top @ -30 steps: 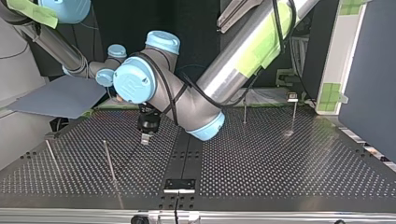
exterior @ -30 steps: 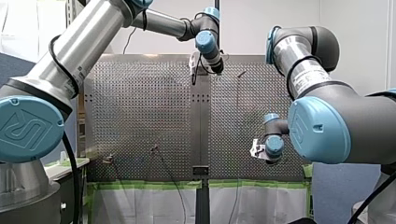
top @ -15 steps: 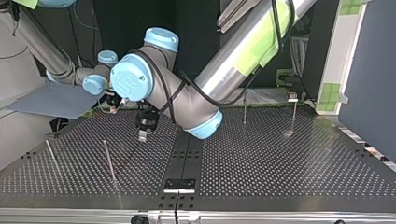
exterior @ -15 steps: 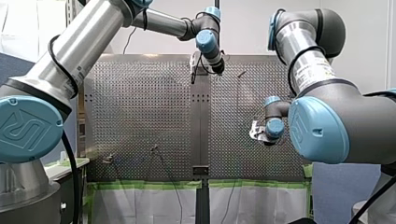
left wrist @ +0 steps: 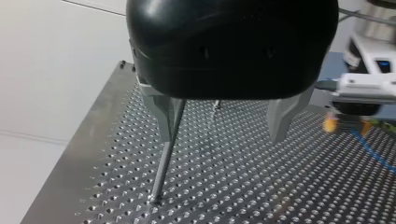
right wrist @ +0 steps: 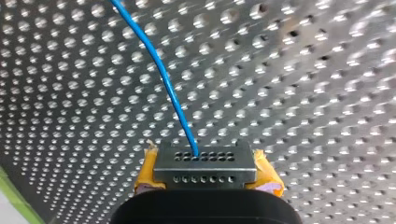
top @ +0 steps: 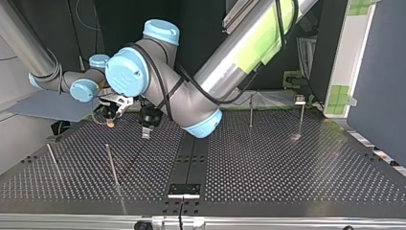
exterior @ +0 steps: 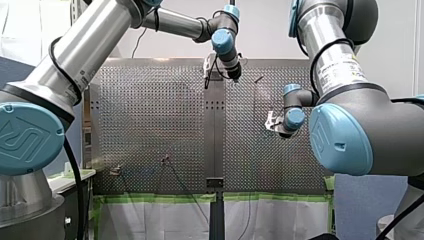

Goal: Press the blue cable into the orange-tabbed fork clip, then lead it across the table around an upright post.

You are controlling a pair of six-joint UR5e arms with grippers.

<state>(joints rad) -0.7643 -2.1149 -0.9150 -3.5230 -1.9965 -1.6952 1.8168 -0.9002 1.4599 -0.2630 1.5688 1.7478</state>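
Right pincer (right wrist: 205,168) pinches the blue cable (right wrist: 163,74); leading across the table (right wrist: 303,93) seems in hand; left pincer (left wrist: 223,133) spread. Next: round a post (left wrist: 166,163).

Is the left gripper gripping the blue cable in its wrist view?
No: the fingers of the left gripper stand apart with nothing between them; an upright post stands close by one.

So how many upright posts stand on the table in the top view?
4. Two at that view's near left: the edge post and the inner post. Two at its far right: the plain post and the clip-topped post. The arms may hide others.
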